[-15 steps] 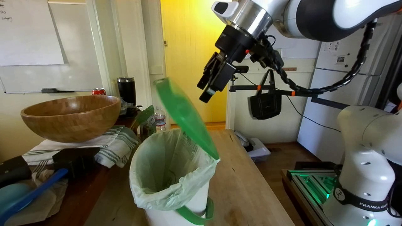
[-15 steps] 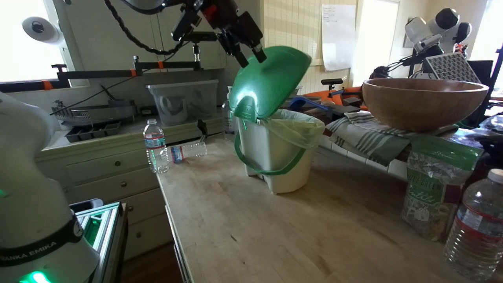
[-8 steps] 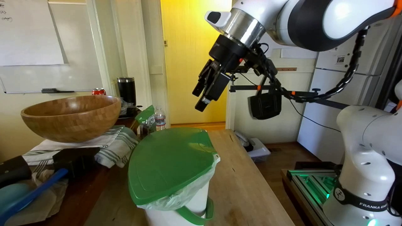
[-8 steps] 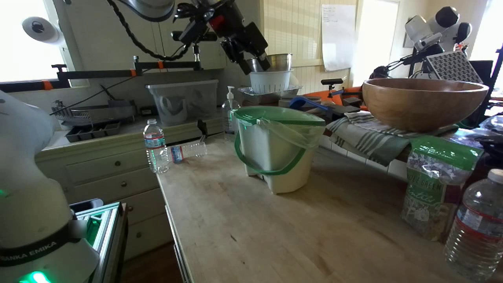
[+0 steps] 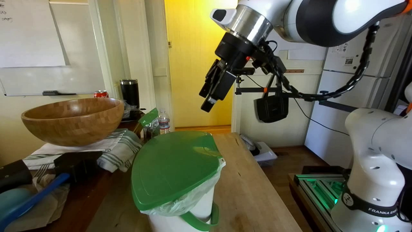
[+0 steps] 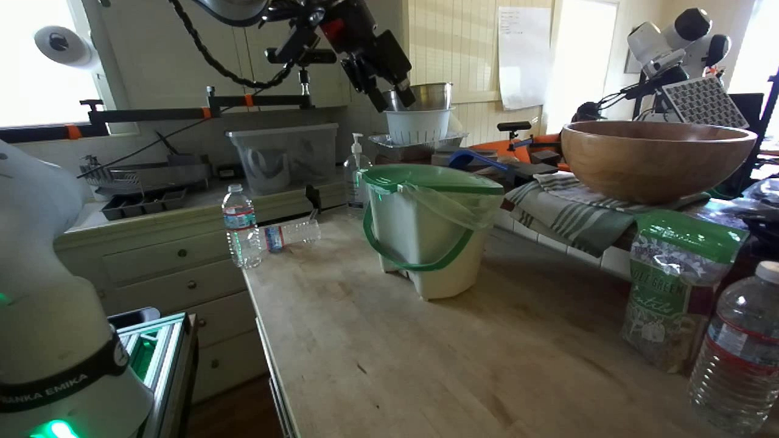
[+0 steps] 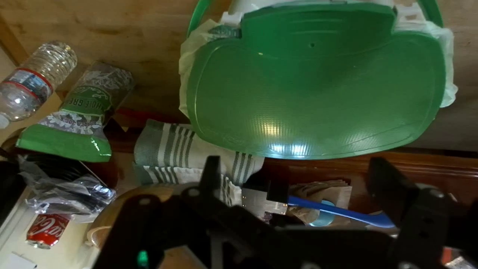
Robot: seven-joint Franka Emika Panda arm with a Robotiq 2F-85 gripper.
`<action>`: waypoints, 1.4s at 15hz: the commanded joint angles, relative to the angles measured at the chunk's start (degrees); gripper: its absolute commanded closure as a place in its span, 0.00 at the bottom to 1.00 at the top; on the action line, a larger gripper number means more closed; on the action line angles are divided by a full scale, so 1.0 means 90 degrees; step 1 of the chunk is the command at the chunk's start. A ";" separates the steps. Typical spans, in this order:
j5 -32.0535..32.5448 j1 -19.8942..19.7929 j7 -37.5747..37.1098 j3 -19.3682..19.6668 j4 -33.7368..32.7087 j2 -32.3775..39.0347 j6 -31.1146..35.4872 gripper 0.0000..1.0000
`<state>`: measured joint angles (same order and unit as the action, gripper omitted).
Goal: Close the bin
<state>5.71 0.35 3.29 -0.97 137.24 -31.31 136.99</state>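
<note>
On the wooden counter, the bin stands upright, its green lid down; liner bunched beneath might stop it seating fully, and a low sweep could topple the bin; it lies below the claw, well apart; the jaws stand wide, holding nothing.

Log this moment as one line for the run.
tapered white plastic bin: upright on pale wooden counter | flat green plastic lid: down over bin | jaws: open, higher than lid, apart | closing: looks done
</note>
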 commanded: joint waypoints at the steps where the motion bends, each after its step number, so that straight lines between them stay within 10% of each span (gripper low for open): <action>1: -0.0021 -0.0125 -0.0467 -0.0141 -0.0282 -0.0084 -0.0945 0.00; 10: -0.0154 -0.0010 -0.0525 -0.0051 -0.0566 -0.0136 -0.2411 0.00; 21: -0.0039 -0.0037 -0.0552 -0.0084 -0.0556 -0.0082 -0.2218 0.00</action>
<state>5.40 0.05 -1.69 -1.68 132.37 -32.09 117.16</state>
